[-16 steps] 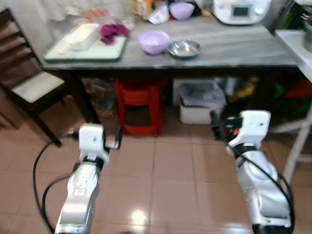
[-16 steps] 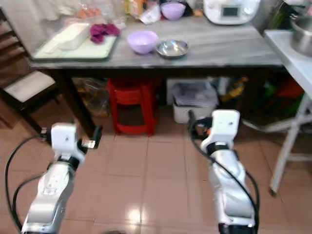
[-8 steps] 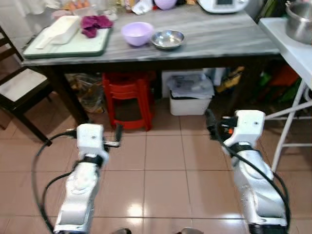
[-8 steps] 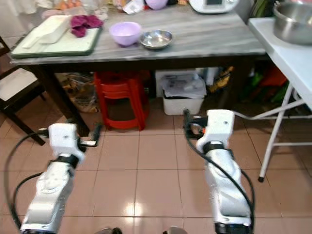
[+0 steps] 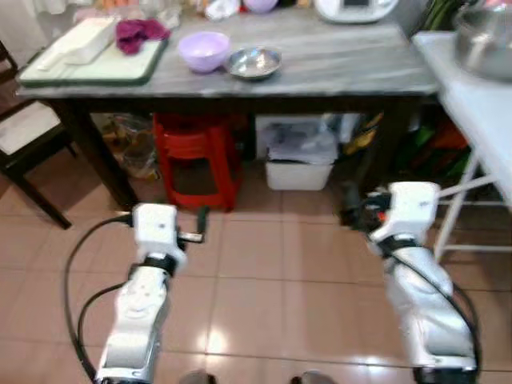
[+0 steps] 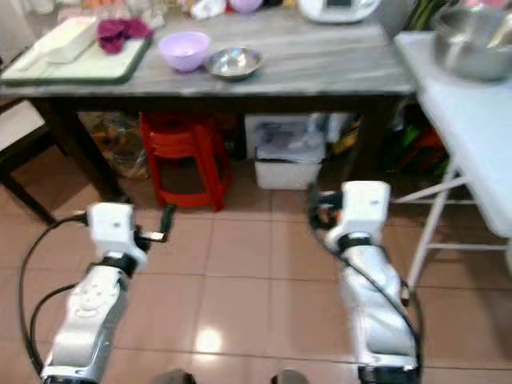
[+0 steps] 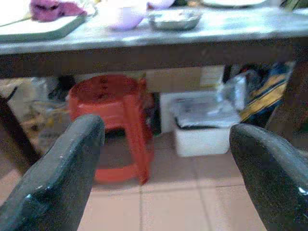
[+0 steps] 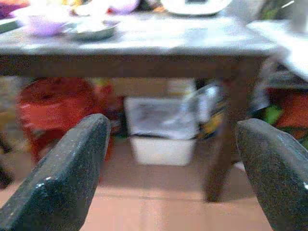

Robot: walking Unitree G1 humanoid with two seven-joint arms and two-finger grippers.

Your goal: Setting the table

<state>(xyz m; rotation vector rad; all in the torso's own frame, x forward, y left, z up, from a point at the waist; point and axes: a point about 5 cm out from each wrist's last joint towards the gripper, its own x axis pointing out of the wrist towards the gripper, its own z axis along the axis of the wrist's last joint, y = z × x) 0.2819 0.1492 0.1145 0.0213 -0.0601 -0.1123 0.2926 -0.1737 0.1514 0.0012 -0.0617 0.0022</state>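
Grey marble-patterned desk (image 5: pixel 344 60) with the lilac plastic bowl (image 5: pixel 203 50) and small steel bowl (image 5: pixel 254 62) now sits higher in view than a second ago, so the robot seems mid-approach, left gripper (image 7: pixel 163 178) and right gripper (image 8: pixel 173 178) both low, jaws spread and empty.

A red stool (image 5: pixel 197 154) is standing on the tiled floor (image 5: pixel 272 272) under the tabletop, with a white bin (image 5: pixel 300 164) sitting just beside it and holding crumpled plastic. Bags (image 5: pixel 128 144) are lying in the shade on the stool's other side. A dark wooden chair (image 5: pixel 24 148) with a pale seat is standing at the left. At the right, a white folding table (image 6: pixel 472 104) is carrying a large metal pot (image 6: pixel 472 40). A white appliance (image 5: pixel 356 8) is sitting at the back of the tabletop.
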